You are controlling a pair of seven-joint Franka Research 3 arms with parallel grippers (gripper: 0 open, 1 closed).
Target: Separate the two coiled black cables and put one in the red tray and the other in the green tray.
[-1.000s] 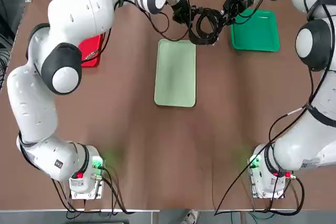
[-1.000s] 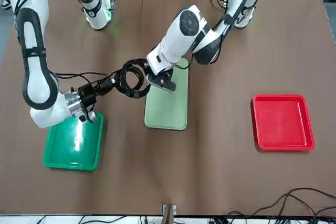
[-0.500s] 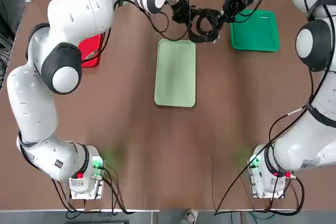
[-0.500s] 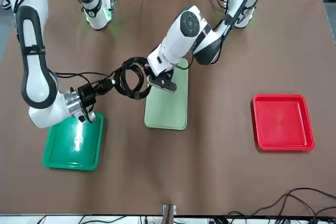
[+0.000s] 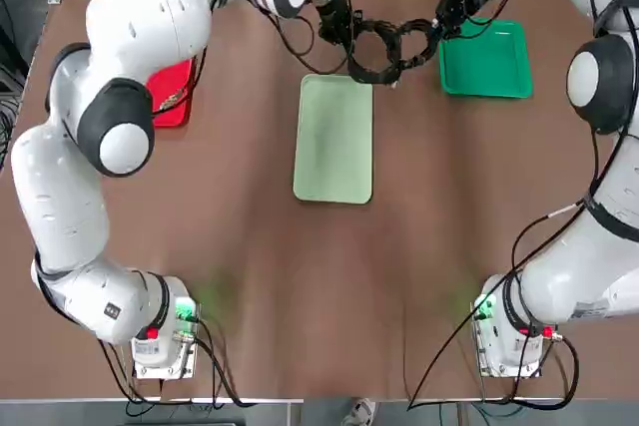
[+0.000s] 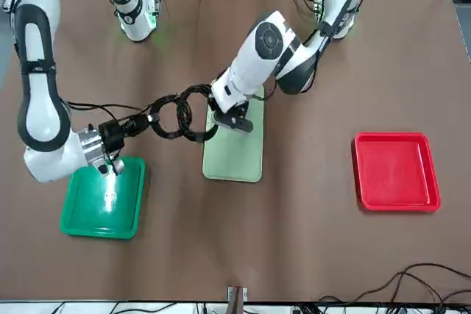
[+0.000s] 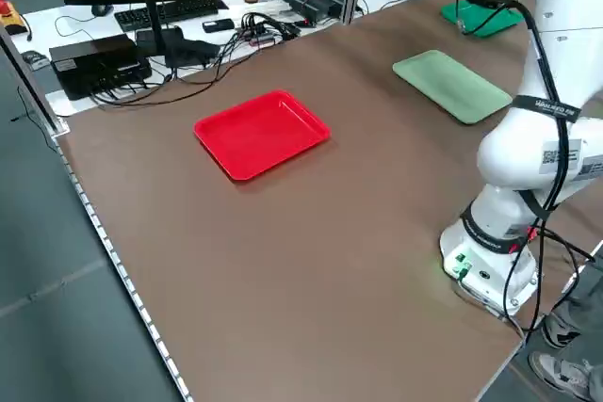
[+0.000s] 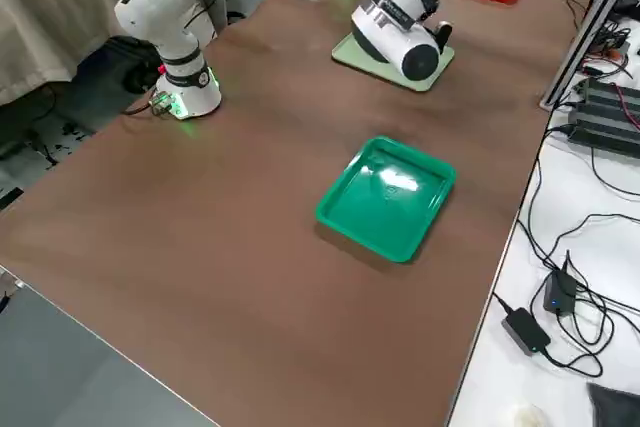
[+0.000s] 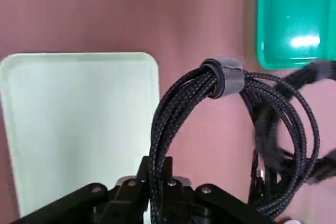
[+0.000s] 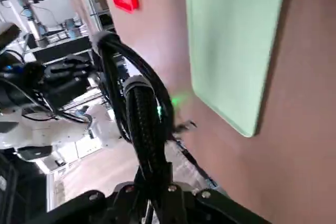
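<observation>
Two coiled black cables hang above the table, still linked, between the far end of the pale tray and the green tray [image 5: 487, 59]. My left gripper [image 5: 344, 35] is shut on one coil [image 5: 367, 49]; the left wrist view shows its strands [image 9: 173, 114] between the fingers and a grey strap [image 9: 224, 75] around them. My right gripper [image 5: 439, 22] is shut on the other coil [image 5: 414, 40], seen thick and close in the right wrist view [image 10: 147, 129]. The red tray [image 6: 395, 171] lies empty at the far left, partly hidden from above by my left arm.
A longer pale mint tray [image 5: 334, 139] lies in the middle of the table, just beneath the coils. The green tray [image 6: 103, 198] holds nothing. Desks with cables and electronics [image 7: 188, 40] border the far edge. Both arm bases [image 5: 165, 331] stand at the near edge.
The grippers have drawn apart, the right one toward the green tray. The coils, bunched together before, now spread side by side and overlap only at their inner edges.
</observation>
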